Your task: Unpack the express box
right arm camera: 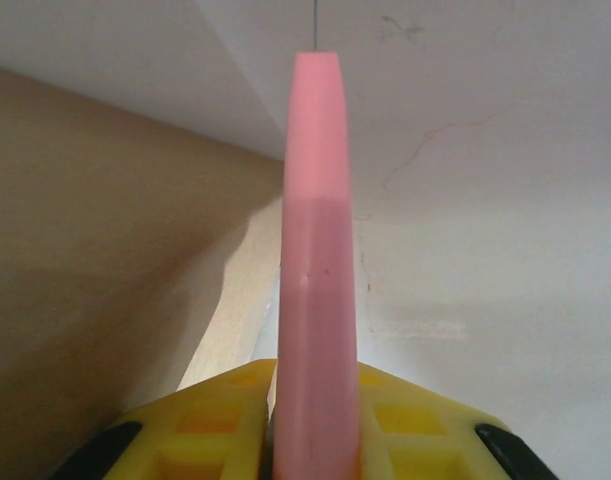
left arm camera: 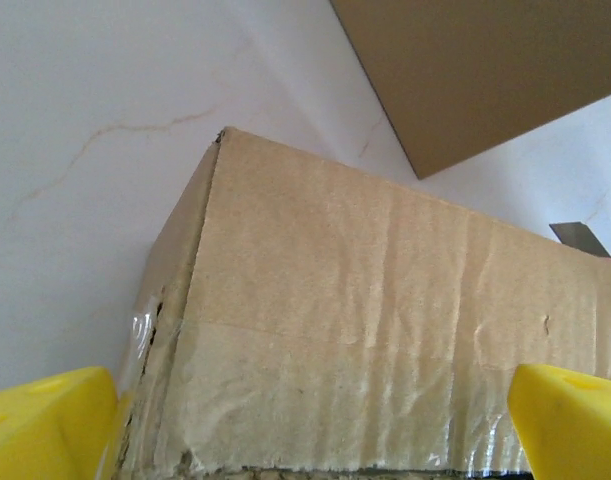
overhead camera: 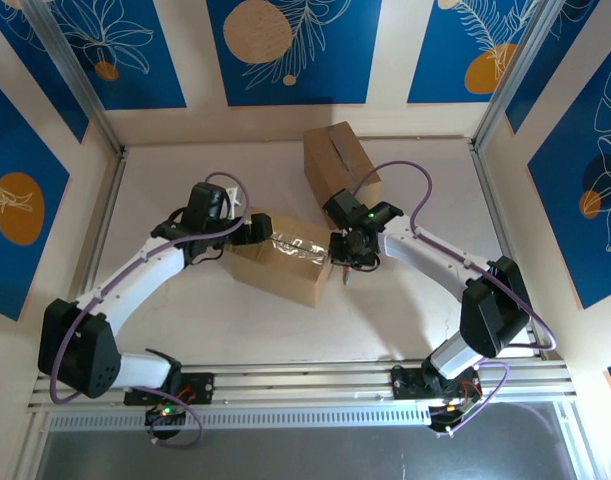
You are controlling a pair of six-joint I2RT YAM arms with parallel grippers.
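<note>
Box (overhead camera: 281, 258): an oblong carton of brown corrugated cardboard lying askew at the middle of the table (overhead camera: 415, 310), its long axis running from far left to near right. Its flaps are closed, and a strip of clear, glossy tape (overhead camera: 297, 245) runs along the top seam and catches the light. What is inside is hidden. From the left wrist, the top face shows fine parallel wrinkles and a small dent, and the tape folds over the near end in crumpled ridges, with a ragged edge at the left corner. Left gripper (overhead camera: 247, 228): at the box's far-left end, with its yellow fingers (left arm camera: 47, 425) spread wide and the end of the box between them. Whether the pads touch the cardboard cannot be told. Right gripper (overhead camera: 347, 250): just beside the box's right end, with its yellow, honeycomb-moulded fingers closed on a cutter (right arm camera: 315, 250). The cutter has a smooth, slim pink plastic handle that tapers to a rounded tip, from which a thin blade projects towards the tabletop. Far box (overhead camera: 340, 160): a second brown carton, plain and matte, standing at the far side right of centre, apart from the first. Its top is closed, with a dark seam running along it, and its near corner lies close to the right gripper. The table is white and smooth with faint grey veins like marble.
</note>
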